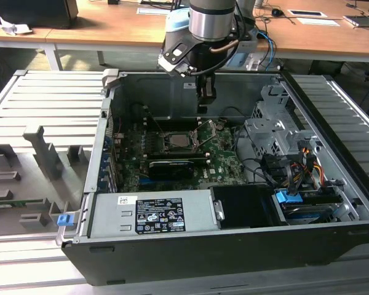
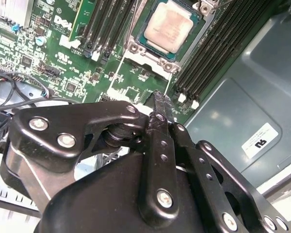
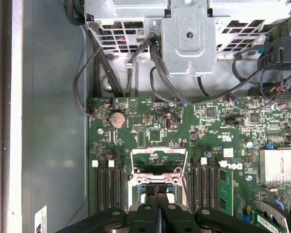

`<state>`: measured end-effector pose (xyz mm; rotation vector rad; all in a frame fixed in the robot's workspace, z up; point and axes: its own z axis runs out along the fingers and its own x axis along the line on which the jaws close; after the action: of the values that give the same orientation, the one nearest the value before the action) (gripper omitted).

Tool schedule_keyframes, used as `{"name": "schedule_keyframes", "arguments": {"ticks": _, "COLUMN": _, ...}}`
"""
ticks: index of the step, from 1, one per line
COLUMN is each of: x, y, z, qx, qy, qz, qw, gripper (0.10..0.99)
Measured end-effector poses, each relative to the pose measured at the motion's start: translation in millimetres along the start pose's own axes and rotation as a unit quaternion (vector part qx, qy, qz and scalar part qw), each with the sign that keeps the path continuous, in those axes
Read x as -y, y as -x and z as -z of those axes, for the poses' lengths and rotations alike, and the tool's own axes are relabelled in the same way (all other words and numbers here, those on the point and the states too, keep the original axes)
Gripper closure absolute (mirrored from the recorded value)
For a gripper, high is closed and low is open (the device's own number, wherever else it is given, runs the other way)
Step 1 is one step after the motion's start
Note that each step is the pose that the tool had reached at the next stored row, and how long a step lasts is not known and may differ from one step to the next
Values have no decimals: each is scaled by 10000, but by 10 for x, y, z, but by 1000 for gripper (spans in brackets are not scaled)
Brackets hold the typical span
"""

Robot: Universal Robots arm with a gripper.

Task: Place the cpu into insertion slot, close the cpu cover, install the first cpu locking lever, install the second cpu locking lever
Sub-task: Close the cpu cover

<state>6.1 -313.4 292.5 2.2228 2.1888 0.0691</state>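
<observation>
Gripper (image 2: 160,99): jaws were together, empty (over the cpu (image 2: 169,26));
Around: memory slots (image 2: 222,51) flanked the insertion slot (image 2: 146,57) on 2 sides

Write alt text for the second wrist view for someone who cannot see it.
The black gripper, fingers pressed together and holding nothing, hangs above a green motherboard. Beyond its tip the cpu, pale silvery top up, sits in the insertion slot, flanked by dark memory slots.
</observation>
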Motion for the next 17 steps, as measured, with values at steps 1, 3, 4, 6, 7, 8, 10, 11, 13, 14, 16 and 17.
{"name": "schedule_keyframes", "arguments": {"ticks": 1, "x": -9, "y": 0, "z": -1, "qx": 0, "qy": 0, "qz": 0, "qw": 10000, "gripper": 980}}
{"name": "schedule_keyframes", "arguments": {"ticks": 3, "x": -23, "y": 0, "z": -2, "qx": 0, "qy": 0, "qz": 0, "qw": 10000, "gripper": 980}}
{"name": "schedule_keyframes", "arguments": {"ticks": 4, "x": -27, "y": 0, "z": -2, "qx": 0, "qy": 0, "qz": 0, "qw": 10000, "gripper": 980}}
{"name": "schedule_keyframes", "arguments": {"ticks": 6, "x": -36, "y": -1, "z": -3, "qx": 0, "qy": 0, "qz": 0, "qw": 10000, "gripper": 980}}
{"name": "schedule_keyframes", "arguments": {"ticks": 7, "x": -41, "y": -1, "z": -3, "qx": 0, "qy": 0, "qz": 0, "qw": 10000, "gripper": 980}}
{"name": "schedule_keyframes", "arguments": {"ticks": 8, "x": -45, "y": -1, "z": -4, "qx": 0, "qy": 0, "qz": 0, "qw": 10000, "gripper": 980}}
{"name": "schedule_keyframes", "arguments": {"ticks": 10, "x": -56, "y": -1, "z": -5, "qx": 0, "qy": 0, "qz": 0, "qw": 10000, "gripper": 980}}
{"name": "schedule_keyframes", "arguments": {"ticks": 11, "x": -62, "y": -1, "z": -5, "qx": 0, "qy": 0, "qz": 0, "qw": 10000, "gripper": 980}}
{"name": "schedule_keyframes", "arguments": {"ticks": 13, "x": -72, "y": -1, "z": -7, "qx": 0, "qy": 0, "qz": -1, "qw": 10000, "gripper": 980}}
{"name": "schedule_keyframes", "arguments": {"ticks": 14, "x": -78, "y": -1, "z": -7, "qx": 0, "qy": 0, "qz": -1, "qw": 10000, "gripper": 980}}
{"name": "schedule_keyframes", "arguments": {"ticks": 16, "x": -95, "y": -1, "z": -9, "qx": 0, "qy": 0, "qz": 0, "qw": 10000, "gripper": 980}}
{"name": "schedule_keyframes", "arguments": {"ticks": 17, "x": -101, "y": -1, "z": -10, "qx": 0, "qy": 0, "qz": 0, "qw": 10000, "gripper": 980}}
